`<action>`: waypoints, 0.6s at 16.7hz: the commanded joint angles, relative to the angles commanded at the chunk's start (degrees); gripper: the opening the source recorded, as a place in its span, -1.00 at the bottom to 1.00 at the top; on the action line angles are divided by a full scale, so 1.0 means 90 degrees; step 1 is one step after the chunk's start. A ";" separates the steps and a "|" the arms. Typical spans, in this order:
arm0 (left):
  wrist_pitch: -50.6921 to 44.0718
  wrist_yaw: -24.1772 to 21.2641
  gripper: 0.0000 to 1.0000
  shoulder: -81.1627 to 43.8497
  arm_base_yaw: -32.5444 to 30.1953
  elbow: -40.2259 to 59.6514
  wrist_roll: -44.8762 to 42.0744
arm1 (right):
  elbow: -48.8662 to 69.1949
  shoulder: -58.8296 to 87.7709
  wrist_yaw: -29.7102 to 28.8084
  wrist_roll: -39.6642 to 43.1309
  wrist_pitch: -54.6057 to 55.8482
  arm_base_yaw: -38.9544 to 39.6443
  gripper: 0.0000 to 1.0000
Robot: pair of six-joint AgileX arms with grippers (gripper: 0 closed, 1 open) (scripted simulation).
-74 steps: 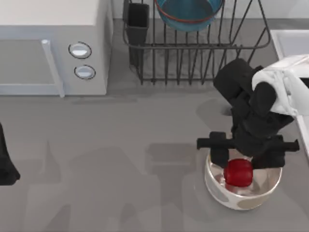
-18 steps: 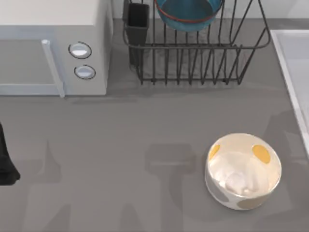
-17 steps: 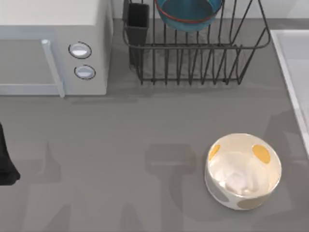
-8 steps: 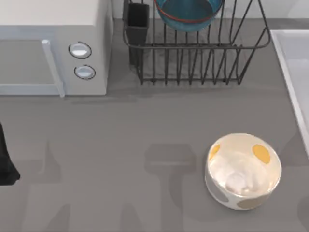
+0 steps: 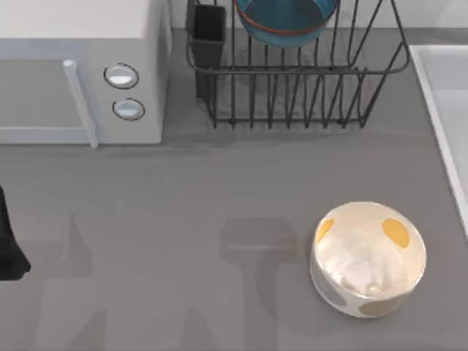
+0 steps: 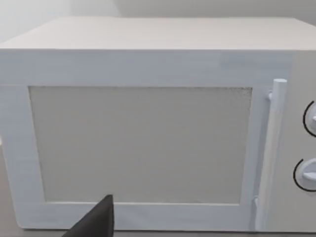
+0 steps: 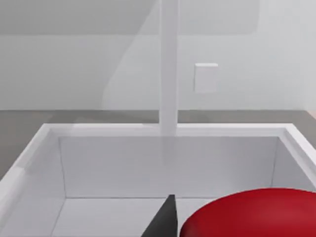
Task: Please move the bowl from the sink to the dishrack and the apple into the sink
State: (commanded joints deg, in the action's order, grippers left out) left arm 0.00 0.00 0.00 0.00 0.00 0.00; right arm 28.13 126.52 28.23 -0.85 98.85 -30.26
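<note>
Right gripper (image 7: 170,222) is hanging over the sink (image 7: 98,129), one dark finger showing beside the apple (image 7: 252,213). I am judging the jaws closed on the apple, since it is sitting close under the wrist above the basin floor.

- Sink: rim running along the table's edge at 2 to 3 o'clock.
- Blue bowl (image 5: 285,18): sitting in the dishrack (image 5: 292,95) at 12 o'clock, so that half looks done.
- Cream spotted bowl (image 5: 369,259): standing empty at 5 o'clock.
- Left gripper (image 5: 7,248): idling at 9 o'clock, facing the microwave (image 6: 148,143). I cannot tell its opening.

Handling: the apple is looking small, light, stiff and glossy, so likely slippery and prone to rolling. I am favouring a hold across its widest middle and a release low over the basin.
</note>
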 joint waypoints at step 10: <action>0.0000 0.0000 1.00 0.0000 0.0000 0.0000 0.0000 | -0.0010 0.0053 -0.0002 0.0001 0.0058 0.0001 -0.25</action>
State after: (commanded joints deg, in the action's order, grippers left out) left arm 0.00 0.00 0.00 0.00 0.00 0.00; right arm 28.04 126.99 28.21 -0.83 99.37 -30.25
